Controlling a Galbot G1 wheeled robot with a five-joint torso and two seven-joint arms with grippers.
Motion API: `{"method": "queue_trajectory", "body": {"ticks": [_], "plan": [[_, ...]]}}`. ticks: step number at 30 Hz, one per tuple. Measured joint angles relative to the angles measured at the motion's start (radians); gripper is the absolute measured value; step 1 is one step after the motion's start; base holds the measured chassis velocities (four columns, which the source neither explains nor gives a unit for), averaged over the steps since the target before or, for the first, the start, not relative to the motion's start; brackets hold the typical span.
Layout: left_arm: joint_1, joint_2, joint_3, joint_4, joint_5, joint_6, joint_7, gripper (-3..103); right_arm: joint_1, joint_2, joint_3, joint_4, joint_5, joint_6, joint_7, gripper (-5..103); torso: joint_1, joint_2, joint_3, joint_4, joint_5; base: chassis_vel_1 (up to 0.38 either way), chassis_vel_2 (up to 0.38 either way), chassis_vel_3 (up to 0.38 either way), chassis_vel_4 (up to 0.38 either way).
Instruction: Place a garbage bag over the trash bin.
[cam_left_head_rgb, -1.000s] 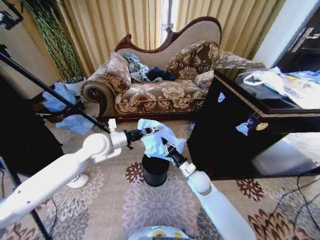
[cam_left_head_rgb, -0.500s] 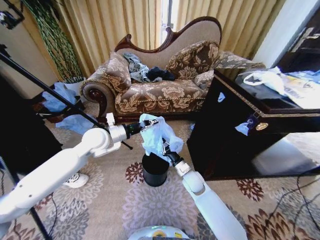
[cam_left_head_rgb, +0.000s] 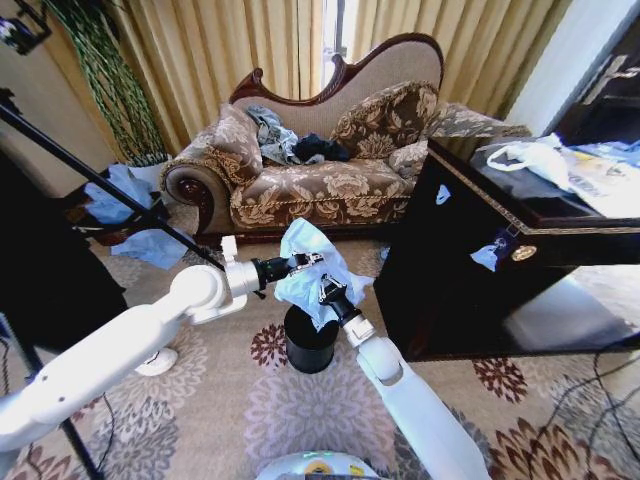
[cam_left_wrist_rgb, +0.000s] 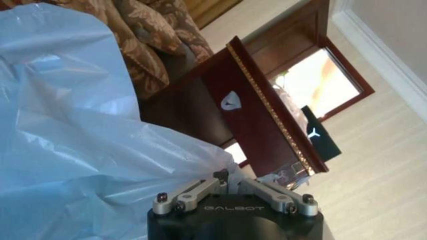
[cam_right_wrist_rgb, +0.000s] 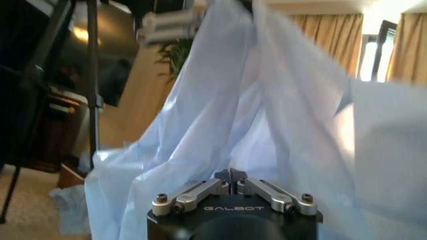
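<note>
Hanging bunched in the air directly above the small black cylindrical trash bin (cam_left_head_rgb: 311, 341), the thin pale blue, slightly see-through plastic garbage bag (cam_left_head_rgb: 305, 270) is held up by both arms and does not yet cover the bin's rim. The left gripper (cam_left_head_rgb: 306, 262) reaches in from the left and pinches the bag's upper part; in the left wrist view its fingers (cam_left_wrist_rgb: 200, 189) meet at the tips with the film caught between them. The right gripper (cam_left_head_rgb: 327, 291) comes up from below on the bag's right side, and the right wrist view shows its fingers (cam_right_wrist_rgb: 257, 186) pressed together on a fold of the same bag. The bin stands upright on the floral patterned carpet (cam_left_head_rgb: 300, 410), its mouth open under the bag. Behind it is the brown brocade sofa with a carved wooden frame (cam_left_head_rgb: 320, 160), and just to the right stands the dark wooden cabinet (cam_left_head_rgb: 470, 270)
</note>
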Motion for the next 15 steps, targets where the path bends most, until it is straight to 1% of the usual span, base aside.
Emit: {"method": "queue_trajectory", "body": {"ticks": [3, 4, 5, 6, 8, 11, 12, 13, 14, 15], "plan": [[-0.005, -0.001, 0.005, -0.011, -0.007, 0.0, -0.001, 0, 0.003, 0.016, 0.006, -0.019, -0.034, -0.054, 0.04, 0, 0.0, 0.0, 0.0, 0.0, 0.0001, 0.0, 0.0, 0.0, 0.0], [-0.005, -0.001, 0.005, -0.011, -0.007, 0.0, -0.001, 0, 0.003, 0.016, 0.006, -0.019, -0.034, -0.054, 0.04, 0, 0.0, 0.0, 0.0, 0.0, 0.0001, 0.0, 0.0, 0.0, 0.0], [-0.003, 0.002, 0.004, -0.015, -0.008, 0.0, -0.001, 0, 0.003, 0.019, 0.015, -0.027, -0.048, -0.082, 0.055, 0, 0.0, 0.0, 0.0, 0.0001, 0.0001, 0.0, 0.0, 0.0, 0.0], [-0.001, 0.007, -0.007, -0.014, -0.009, 0.0, -0.001, 0, -0.003, 0.009, 0.037, -0.031, -0.066, -0.132, 0.064, 0, 0.0, 0.0, 0.0, 0.0001, 0.0001, 0.0, 0.0, 0.0, 0.0], [-0.001, 0.005, -0.019, -0.007, -0.009, 0.0, -0.001, 0, -0.018, -0.006, 0.055, -0.016, -0.067, -0.184, 0.064, 0, 0.0, 0.0, 0.0, 0.0, 0.0, 0.0, 0.0, 0.0, 0.0], [-0.004, 0.0, -0.028, 0.002, -0.009, -0.001, -0.001, 0, -0.03, -0.011, 0.068, 0.006, -0.054, -0.193, 0.064, 0, 0.0, 0.0, 0.0, -0.0002, 0.0, 0.0, 0.0, 0.0, 0.0], [-0.007, -0.003, -0.03, 0.007, -0.009, -0.002, -0.001, 0, -0.037, -0.016, 0.074, 0.027, -0.026, -0.168, 0.051, 0, 0.0, 0.0, 0.0, -0.0001, 0.0003, 0.0, 0.0, 0.0, 0.0], [-0.007, -0.003, -0.03, 0.007, -0.009, -0.002, -0.001, 0, -0.037, -0.016, 0.074, 0.027, -0.026, -0.168, 0.051, 0, 0.0, 0.0, 0.0, -0.0001, 0.0003, 0.0, 0.0, 0.0, 0.0], [-0.01, -0.004, -0.03, 0.011, -0.009, -0.003, -0.001, 0, -0.041, -0.021, 0.075, 0.047, -0.002, -0.135, 0.03, 0, 0.0, 0.0, 0.0, -0.0001, 0.0, 0.0, 0.0, 0.0, 0.0], [-0.018, -0.007, -0.03, 0.015, -0.011, -0.004, -0.001, 0, -0.047, -0.028, 0.071, 0.075, 0.021, -0.079, -0.01, 0, 0.0, 0.0, 0.0, 0.0, -0.0002, 0.0, 0.0, 0.0, 0.0]]}}
